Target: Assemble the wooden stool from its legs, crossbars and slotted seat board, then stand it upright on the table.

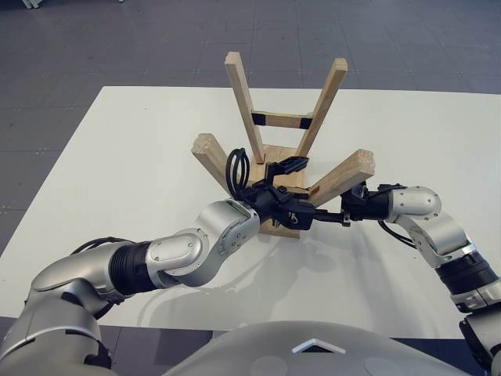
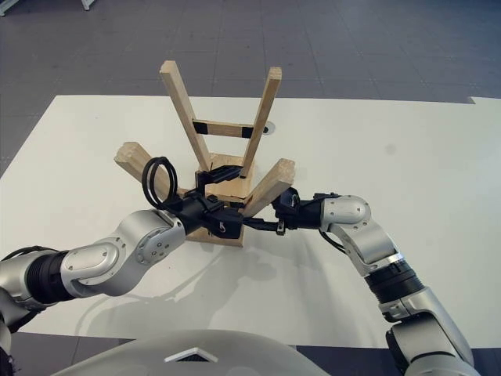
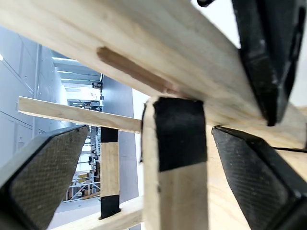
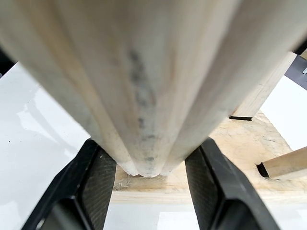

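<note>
1. Grey tiled floor [image 1: 78, 39] is surrounding the white rectangular table [image 1: 117, 141] you are working over.
2. You are seeing the pale wooden stool [image 1: 254, 133] sitting upside down near the table's middle. Its flat slotted seat board [image 4: 240, 143] is lying on the tabletop, and four square legs are pointing up and splaying outward.
3. Two far legs [image 1: 246, 102] are standing tallest, and a short wooden crossbar with black-taped ends [image 1: 283, 120] is bridging them partway up.
4. The near left leg [image 1: 210, 157] and near right leg [image 1: 344, 176] are leaning out toward your arms.
5. Your left gripper [image 3: 149, 172] is sitting at the board's near side with its fingers spread. Its textured black pads [image 3: 48, 177] are straddling a black-taped wooden piece [image 3: 180, 139], with gaps showing on both sides. You cannot tell which stool part that piece is.
6. Your right gripper [image 4: 149, 189] is clamping the base of the near right leg where it is meeting the board, with one pad pressing on each side.
</note>
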`<state>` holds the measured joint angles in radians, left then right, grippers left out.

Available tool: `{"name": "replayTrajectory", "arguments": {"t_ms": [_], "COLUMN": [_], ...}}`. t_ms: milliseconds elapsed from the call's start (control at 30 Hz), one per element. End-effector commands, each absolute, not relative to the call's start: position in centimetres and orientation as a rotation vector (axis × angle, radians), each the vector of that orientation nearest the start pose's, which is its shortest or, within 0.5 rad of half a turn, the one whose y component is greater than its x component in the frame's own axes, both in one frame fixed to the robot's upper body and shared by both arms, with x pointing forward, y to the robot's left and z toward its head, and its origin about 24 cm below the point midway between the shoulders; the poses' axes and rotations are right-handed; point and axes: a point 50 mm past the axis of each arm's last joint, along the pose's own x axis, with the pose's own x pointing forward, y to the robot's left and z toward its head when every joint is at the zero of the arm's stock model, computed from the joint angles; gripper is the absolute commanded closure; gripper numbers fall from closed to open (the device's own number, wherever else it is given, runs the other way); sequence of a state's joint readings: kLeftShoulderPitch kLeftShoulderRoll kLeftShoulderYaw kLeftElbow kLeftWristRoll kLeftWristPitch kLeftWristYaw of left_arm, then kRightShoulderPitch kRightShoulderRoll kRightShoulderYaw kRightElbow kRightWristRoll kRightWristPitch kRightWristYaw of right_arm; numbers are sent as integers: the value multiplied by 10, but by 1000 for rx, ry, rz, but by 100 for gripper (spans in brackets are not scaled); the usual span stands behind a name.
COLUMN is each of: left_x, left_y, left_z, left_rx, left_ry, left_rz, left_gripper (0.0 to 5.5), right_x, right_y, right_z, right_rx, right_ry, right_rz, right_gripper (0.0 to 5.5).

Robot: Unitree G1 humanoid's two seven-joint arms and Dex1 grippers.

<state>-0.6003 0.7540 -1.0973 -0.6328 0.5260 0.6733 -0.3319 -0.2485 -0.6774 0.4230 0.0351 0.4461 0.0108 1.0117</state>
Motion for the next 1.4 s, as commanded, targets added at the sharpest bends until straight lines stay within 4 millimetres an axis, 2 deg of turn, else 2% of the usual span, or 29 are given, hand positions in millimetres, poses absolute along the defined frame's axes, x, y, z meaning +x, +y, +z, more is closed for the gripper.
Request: {"name": "replayTrajectory", "arguments": {"t_ms": [33, 1067, 1400], "left_x": [222, 226, 225], "left_y": [51, 50, 50], "left_z": [140, 153, 149], "left_rx": [1414, 1377, 1372], "left_ry": [-341, -404, -383], "left_rz": [-827, -785, -799], "left_gripper": [77, 77, 77], "right_x": [194, 190, 194], "right_y": [-187, -194, -190], "right_z": [-36, -49, -50], "right_rx": [-374, -388, -411], "right_ry": [835, 870, 875], "right_rz": [1252, 1254, 1287], "right_gripper": [346, 346, 346]}}
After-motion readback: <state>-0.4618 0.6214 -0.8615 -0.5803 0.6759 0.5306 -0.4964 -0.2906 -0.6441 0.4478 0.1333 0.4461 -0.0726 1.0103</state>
